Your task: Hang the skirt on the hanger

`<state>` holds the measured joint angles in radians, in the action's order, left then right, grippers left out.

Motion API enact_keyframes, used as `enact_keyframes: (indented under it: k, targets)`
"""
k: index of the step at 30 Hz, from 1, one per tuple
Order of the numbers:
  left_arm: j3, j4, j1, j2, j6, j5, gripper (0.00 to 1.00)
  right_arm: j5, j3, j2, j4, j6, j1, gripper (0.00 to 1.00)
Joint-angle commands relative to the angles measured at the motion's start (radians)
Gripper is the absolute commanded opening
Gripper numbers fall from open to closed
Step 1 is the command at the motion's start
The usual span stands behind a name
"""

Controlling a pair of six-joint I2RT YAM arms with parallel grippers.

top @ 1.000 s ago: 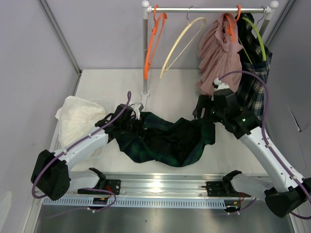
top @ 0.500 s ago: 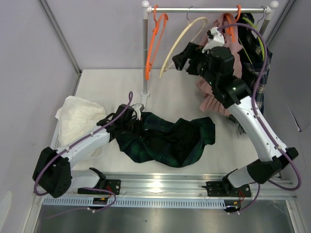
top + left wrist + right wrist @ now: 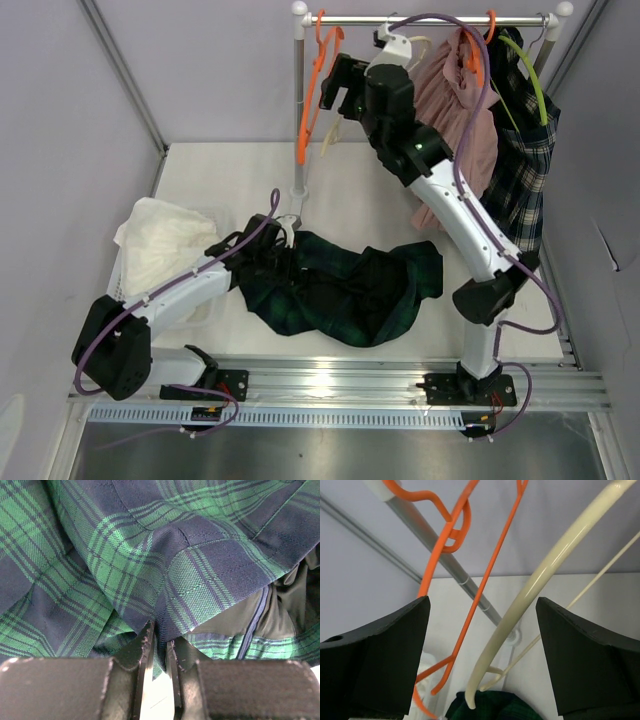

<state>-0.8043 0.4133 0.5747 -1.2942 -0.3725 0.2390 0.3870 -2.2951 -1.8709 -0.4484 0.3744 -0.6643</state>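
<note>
The step in hand looks like fetching a hanger. The right claw (image 3: 481, 630) is up at the rail (image 3: 430, 20) at the far side, jaws spread wide and holding nothing. In its own wrist view, both the cream hanger (image 3: 545, 575) and the thin bar of the orange hanger (image 3: 485, 580) pass between its fingers, and neither touches a pad. The cream one runs closer to the right-hand finger.

The skirt (image 3: 340, 295) (dark green and navy plaid) lies crumpled on the worktop (image 3: 370, 190) near the arm bases, well apart from that raised claw and below it. The left claw (image 3: 159, 645) is down at the skirt's left end. Its fingers are drawn almost together with a fold of the plaid pinched between them, so I take it to be gripping the cloth.

Next, I'd guess, the right claw has to settle on one hanger, probably the cream one. It would close on that arm without snagging the orange wire beside it, lift the hook off the rail and bring it down to the skirt. The two hangers hang close together, so that is the fiddly part. The pink garment (image 3: 455, 100) to the right hangs just behind the arm and could get brushed.
</note>
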Motion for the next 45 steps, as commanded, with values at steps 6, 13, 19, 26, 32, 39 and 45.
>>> enact_keyframes:
  k: [6,13,19,26,32,39,45]
  targets:
    - [-0.044,-0.022,0.007,0.006,0.027,0.002,0.17,0.243,-0.162,-0.126,-0.119,-0.081,-0.031,0.9]
    - [-0.044,-0.022,0.007,0.01,0.032,0.002,0.17,0.293,-0.133,-0.109,-0.144,-0.095,-0.029,0.79]
    - [-0.045,-0.021,0.008,0.01,0.032,0.002,0.17,0.303,0.006,-0.012,-0.105,-0.103,-0.031,0.63]
    - [-0.045,-0.018,0.007,0.019,0.032,0.0,0.17,0.334,0.101,0.087,-0.098,-0.135,-0.029,0.57]
    - [-0.05,-0.022,0.008,0.018,0.03,0.002,0.17,0.337,0.164,0.153,-0.096,-0.175,-0.021,0.57]
    - [-0.049,-0.013,0.007,0.027,0.033,-0.001,0.17,0.247,0.141,0.147,-0.115,-0.192,0.034,0.51]
    - [-0.041,-0.011,0.008,0.032,0.038,-0.006,0.17,0.21,0.017,0.076,-0.17,-0.235,0.063,0.33]
